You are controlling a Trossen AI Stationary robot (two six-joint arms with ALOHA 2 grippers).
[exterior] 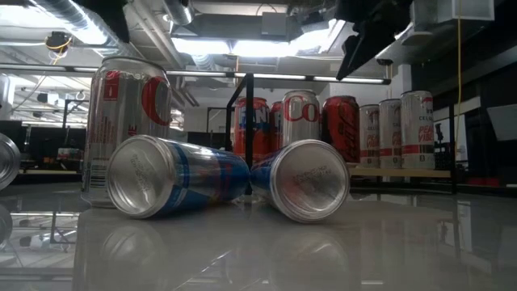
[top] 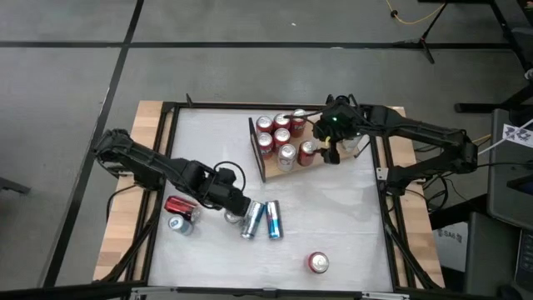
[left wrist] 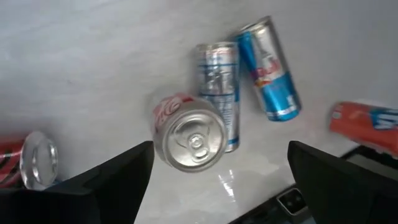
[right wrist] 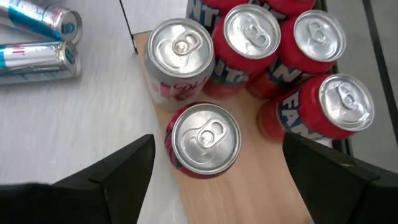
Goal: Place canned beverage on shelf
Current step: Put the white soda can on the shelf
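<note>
The wood-grain shelf lies at the table's far middle, with a thin dark rail on its left edge. Several red and silver cans stand on it. My right gripper is open above the shelf's right end, its fingers higher than the top of an upright red can, without touching it. My left gripper is open at the near left, over an upright silver can with red script. That can stands below the fingers, untouched. It also shows in the low view.
Two blue-and-silver slim cans lie side by side just right of the silver can. A red can lies at the near left beside an upright can. Another red can stands near the front edge.
</note>
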